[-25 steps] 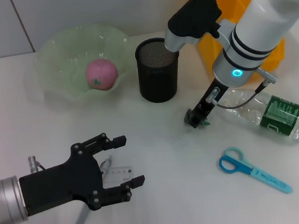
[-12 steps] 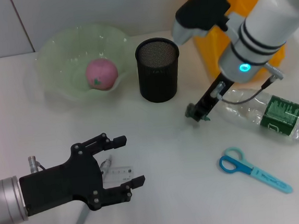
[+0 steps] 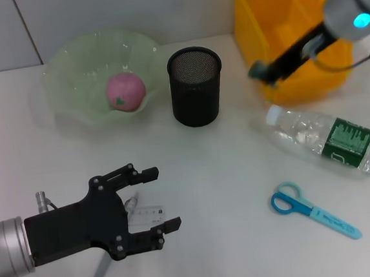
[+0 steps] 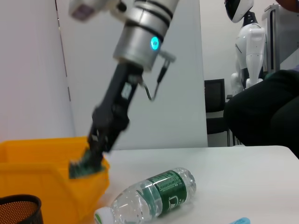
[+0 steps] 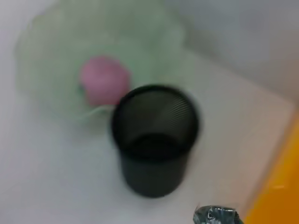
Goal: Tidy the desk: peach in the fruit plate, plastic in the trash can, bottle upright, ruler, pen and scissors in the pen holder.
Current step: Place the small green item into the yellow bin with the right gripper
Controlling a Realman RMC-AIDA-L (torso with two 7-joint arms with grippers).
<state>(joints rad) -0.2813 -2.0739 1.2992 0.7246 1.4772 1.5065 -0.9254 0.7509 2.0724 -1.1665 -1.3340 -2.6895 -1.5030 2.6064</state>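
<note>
- My left gripper (image 3: 148, 203) sits low over the table (image 3: 229, 193), near my body, fingers spread wide with nothing between them.
- Under it lie the ruler (image 3: 146, 214), a clear strip partly hidden by my black palm, and the pen (image 3: 101, 273), whose grey tip pokes out on the near side.
- My right gripper (image 3: 267, 72) is lifted at the front edge of the bin (image 3: 292, 35), the yellow trash can at the far right. Its fingers are pinched on a small crumpled dark scrap, the plastic (image 4: 86, 164); in the left wrist view that scrap hangs at the bin's near wall, level with the rim.
- In the right wrist view the plastic (image 5: 216, 215) shows as a dark lump at the picture's edge, with the bin's yellow wall beside it.
- The peach (image 3: 126, 90) lies in the plate (image 3: 68, 64), a pale green wavy bowl at the far left.
- The holder (image 3: 195, 86), a black mesh cup, stands upright just right of the plate; I cannot see anything inside it.
- The bottle (image 3: 331, 138) lies on its side right of centre, white cap toward the holder, green label toward the table's right edge.
- The scissors (image 3: 311, 215), blue-handled, lie flat near the bottle on my side of it, apart from it.
</note>
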